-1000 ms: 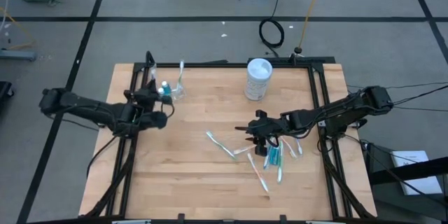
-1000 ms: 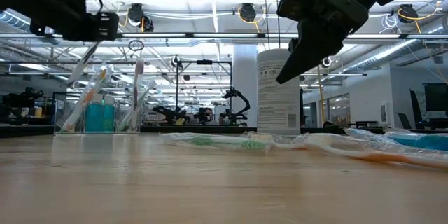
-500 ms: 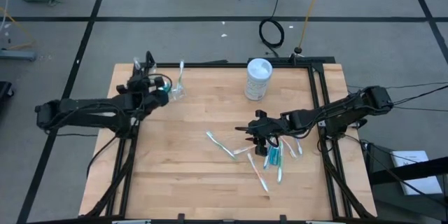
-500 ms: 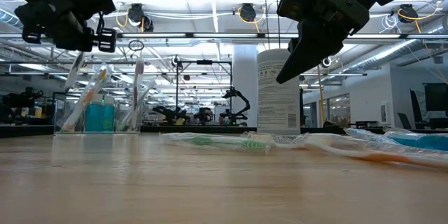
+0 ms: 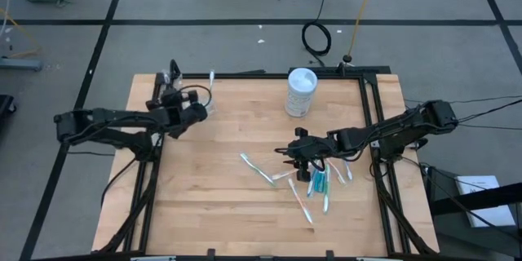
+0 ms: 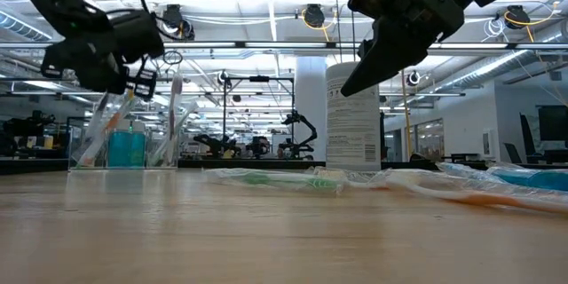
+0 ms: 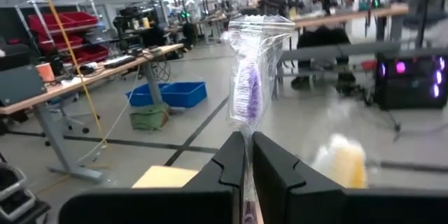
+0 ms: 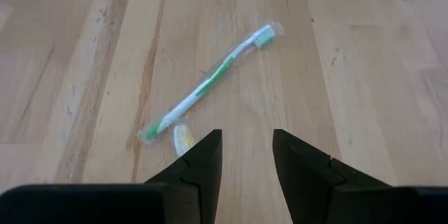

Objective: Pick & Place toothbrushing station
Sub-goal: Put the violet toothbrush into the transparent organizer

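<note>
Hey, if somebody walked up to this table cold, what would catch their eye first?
Probably the left gripper, shut on a wrapped purple-bristled toothbrush at the table's far left corner by the clear cup. Next, the scatter of wrapped toothbrushes on the right, with the right gripper open above them, and the white container behind.

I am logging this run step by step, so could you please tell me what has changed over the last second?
The left gripper, shut on a wrapped purple toothbrush, swung toward the table's back edge and is now lower, still moving, beside the clear cup. Nothing was picked up or released. The right gripper stayed open above the loose toothbrushes, edging only slightly; the white container did not move.
</note>
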Available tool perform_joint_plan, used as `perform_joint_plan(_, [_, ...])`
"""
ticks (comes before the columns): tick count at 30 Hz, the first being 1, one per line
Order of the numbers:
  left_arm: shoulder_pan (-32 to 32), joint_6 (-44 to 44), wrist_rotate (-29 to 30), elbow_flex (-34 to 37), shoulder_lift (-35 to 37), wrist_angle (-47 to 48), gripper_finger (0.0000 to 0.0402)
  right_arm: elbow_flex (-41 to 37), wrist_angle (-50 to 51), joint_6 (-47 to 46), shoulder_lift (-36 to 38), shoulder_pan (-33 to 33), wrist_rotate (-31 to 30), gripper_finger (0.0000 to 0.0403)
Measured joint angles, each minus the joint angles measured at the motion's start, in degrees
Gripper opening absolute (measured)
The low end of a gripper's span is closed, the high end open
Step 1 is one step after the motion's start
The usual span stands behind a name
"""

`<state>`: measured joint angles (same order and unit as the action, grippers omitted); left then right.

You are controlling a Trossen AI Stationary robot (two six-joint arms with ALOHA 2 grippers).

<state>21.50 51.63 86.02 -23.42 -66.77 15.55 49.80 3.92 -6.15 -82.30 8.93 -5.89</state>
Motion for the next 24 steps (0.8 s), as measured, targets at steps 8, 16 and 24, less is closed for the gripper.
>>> perform_joint_plan(8, [-1.48, -3.38, -3.17, 0.00, -4.14, 1.67, 0.0017, 0.00, 0.13, 0.49, 0.00, 0.00, -0.02, 0.0121])
perform_joint_plan(16, [-1.79, -4.18, -14.84, -0.02, -3.25, 5.48, 0.0017, 0.00, 0.13, 6.79, 0.00, -0.03, -0.02, 0.0121])
perform_joint_plan(24, [-0.98, -9.78, -15.66, -0.02, -3.25, 5.57, 0.0026, 0.00, 0.13, 8.61, 0.00, -2.00, -0.02, 0.0121])
